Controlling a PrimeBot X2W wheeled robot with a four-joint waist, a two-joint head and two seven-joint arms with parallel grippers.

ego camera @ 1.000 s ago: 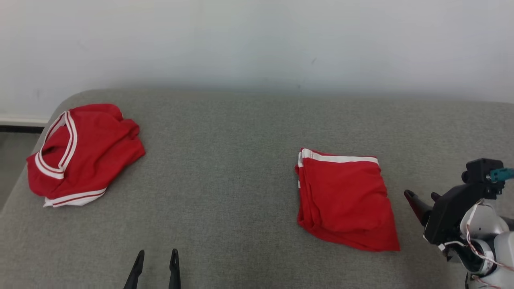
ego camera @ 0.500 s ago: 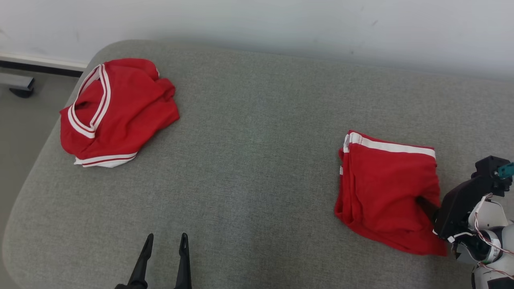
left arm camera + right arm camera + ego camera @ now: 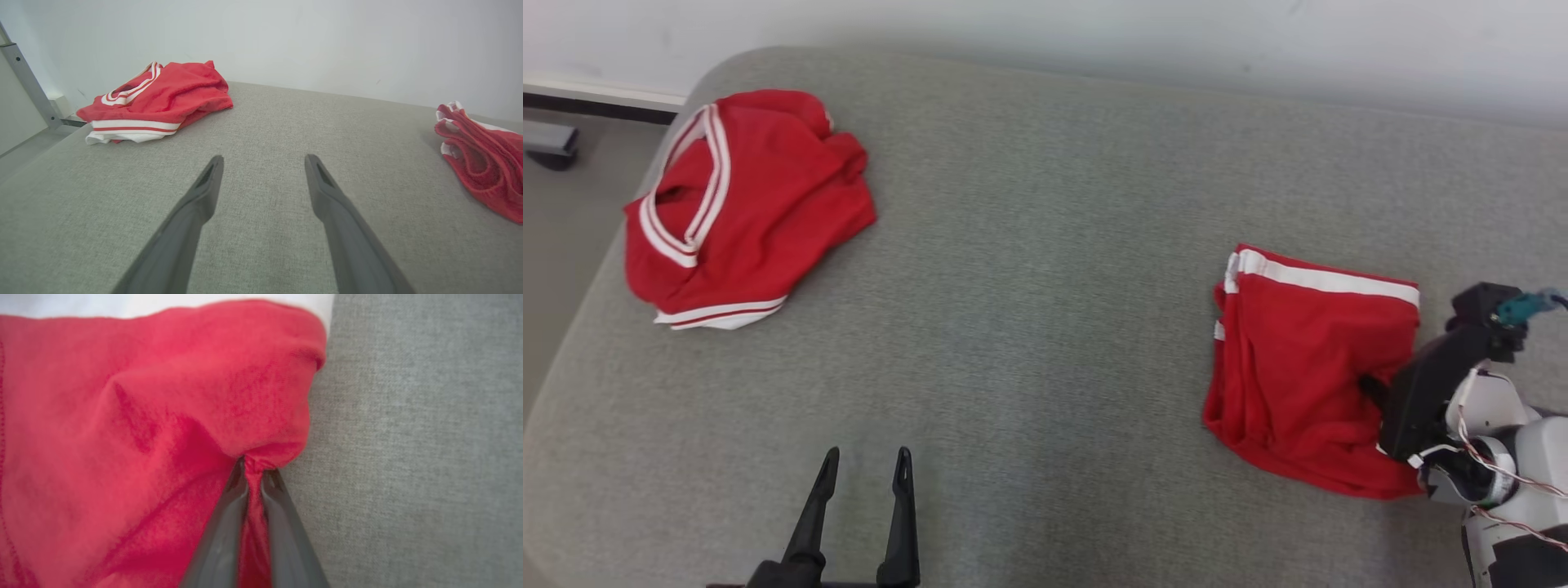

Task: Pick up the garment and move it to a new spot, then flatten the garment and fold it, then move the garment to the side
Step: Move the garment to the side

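Head view: the folded red garment [image 3: 1298, 367], white-banded along its far edge, lies on the grey woven cushion [image 3: 1045, 269]. A crumpled red garment [image 3: 743, 204] with white stripes sits well to its left. My right end effector [image 3: 1372, 390] meets its right edge.

Left wrist view: my left end effector [image 3: 263, 157] is released, fingers spread above the cushion, left of the folded garment.

Right wrist view: my right end effector is clenched on a pinched ridge of that garment's soft knit.

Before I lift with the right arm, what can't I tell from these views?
- Right wrist view: how many layers the right gripper has pinched; the folded garment bunches between the fingers, and the picture is soft.
- Head view: that gripper's fingertips, behind its own black body and the cloth.
- Left wrist view: the garment's far side, cut off by the right edge.
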